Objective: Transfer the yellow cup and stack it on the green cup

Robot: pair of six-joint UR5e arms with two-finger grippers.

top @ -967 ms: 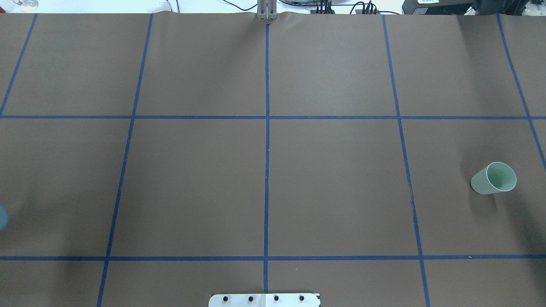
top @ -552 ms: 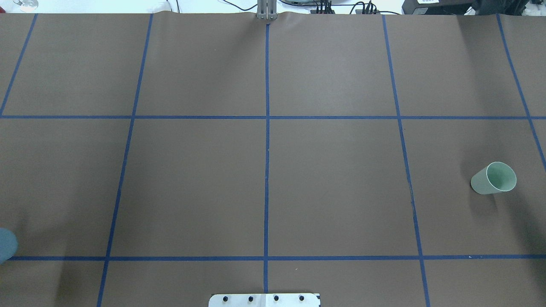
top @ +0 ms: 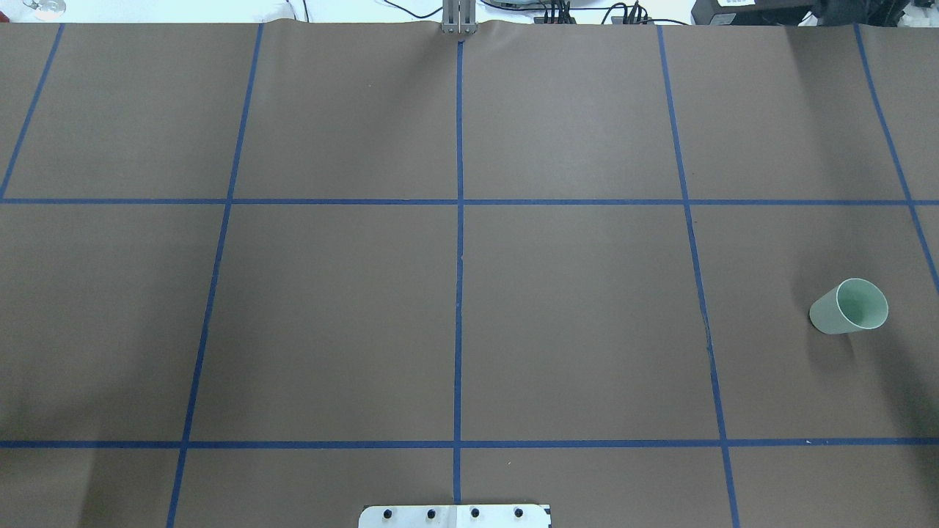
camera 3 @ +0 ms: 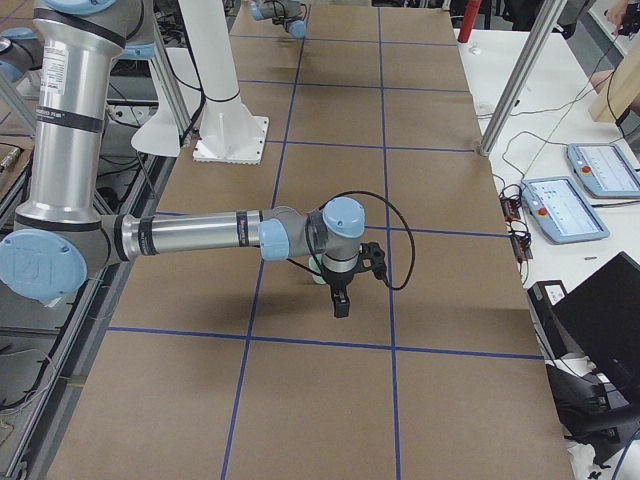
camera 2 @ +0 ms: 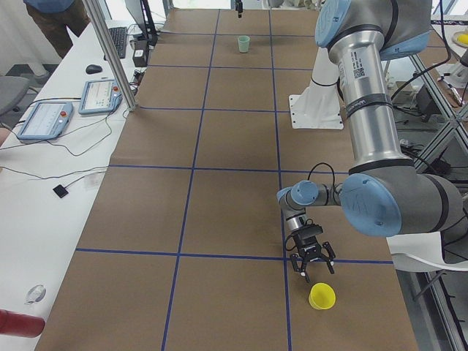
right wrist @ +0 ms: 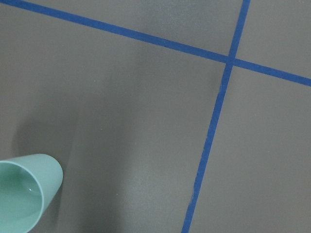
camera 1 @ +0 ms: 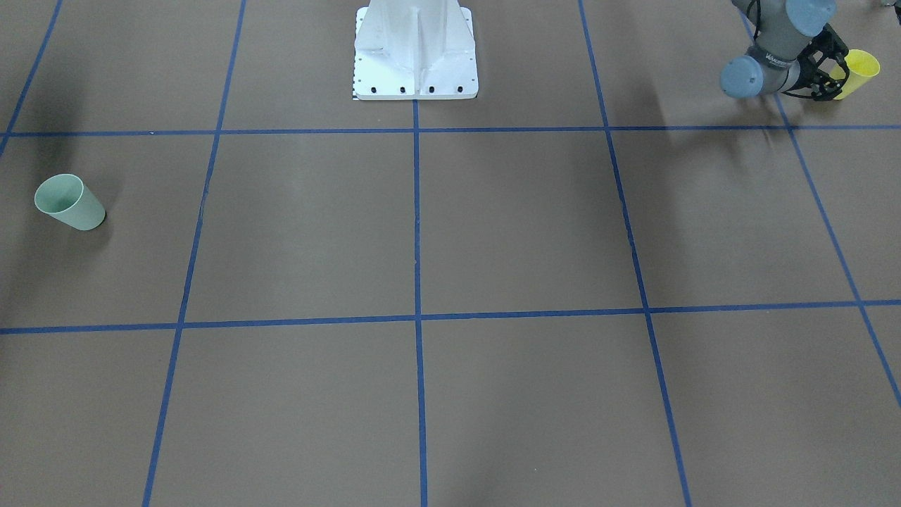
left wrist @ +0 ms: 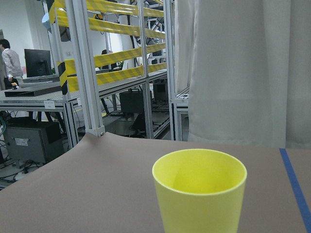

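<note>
The yellow cup [camera 1: 857,67] stands upright near the robot-side edge of the table, on the robot's far left. In the left wrist view the yellow cup [left wrist: 199,189] is close ahead with its mouth up. My left gripper [camera 1: 833,77] is low over the table just short of it, and the exterior left view shows the left gripper [camera 2: 314,272] with fingers spread open and nothing between them. The green cup [top: 849,306] stands upright at the far right. My right gripper [camera 3: 340,300] hangs above the green cup [right wrist: 24,194]; it is open.
Brown paper with a blue tape grid covers the table [top: 455,293]. The white robot base [camera 1: 415,53] stands at the middle of the robot-side edge. Tablets and cables [camera 2: 73,110] lie on a white bench beyond the far edge.
A blue-grey part of the left arm at the overhead view's left edge slid toward the robot-side edge and left that view. The green cup has not moved.
</note>
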